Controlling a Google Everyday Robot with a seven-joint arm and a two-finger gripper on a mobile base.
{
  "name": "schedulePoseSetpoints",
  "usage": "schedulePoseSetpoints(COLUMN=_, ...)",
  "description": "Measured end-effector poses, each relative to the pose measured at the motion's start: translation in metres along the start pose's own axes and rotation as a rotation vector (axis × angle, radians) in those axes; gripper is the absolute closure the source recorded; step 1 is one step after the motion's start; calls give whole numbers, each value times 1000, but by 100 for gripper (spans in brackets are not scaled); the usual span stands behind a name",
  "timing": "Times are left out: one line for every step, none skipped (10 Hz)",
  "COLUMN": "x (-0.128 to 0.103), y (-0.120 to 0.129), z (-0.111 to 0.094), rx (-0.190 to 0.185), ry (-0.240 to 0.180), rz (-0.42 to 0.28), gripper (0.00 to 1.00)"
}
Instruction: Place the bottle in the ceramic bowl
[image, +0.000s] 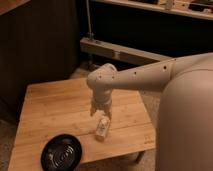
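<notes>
My pincer (100, 114) hung over the wooden table (50, 105), jaws spread and holding nothing, just above the bottle (102, 129). The bottle sat near the table's front edge, to the right of the black bowl (61, 152) and apart from it. I could not tell whether it stood or lay. I judged it light, stiff and smooth, apt to slip or roll, so gripping across its middle looked safest.

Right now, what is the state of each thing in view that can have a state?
Ceramic bowl: upright on the table, front left, nothing inside.
Bottle: on the table, outside the bowl.
Gripper: hangs just above the bottle.
</notes>
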Motion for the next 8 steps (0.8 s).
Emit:
schedulePoseSetpoints(x=0, y=-2, z=9, rx=4, ry=10, rz=1, gripper=35)
schedulePoseSetpoints(x=1, y=-6, z=21, rx=13, ry=20, rz=0, gripper=35)
schedulePoseSetpoints(x=1, y=-9, z=24, rx=15, ry=24, rz=5, gripper=35)
schedulePoseSetpoints(x=2, y=-14, z=26, rx=19, ry=28, rz=15, gripper=35)
schedulePoseSetpoints(x=2, y=-19, z=27, rx=19, ry=28, rz=27, gripper=35)
schedulePoseSetpoints(x=3, y=-22, z=28, rx=19, ry=29, rz=34, gripper=35)
schedulePoseSetpoints(x=3, y=-24, z=31, rx=19, ry=31, rz=38, gripper=35)
schedulePoseSetpoints(x=4, y=-26, z=35, rx=20, ry=33, rz=42, gripper=35)
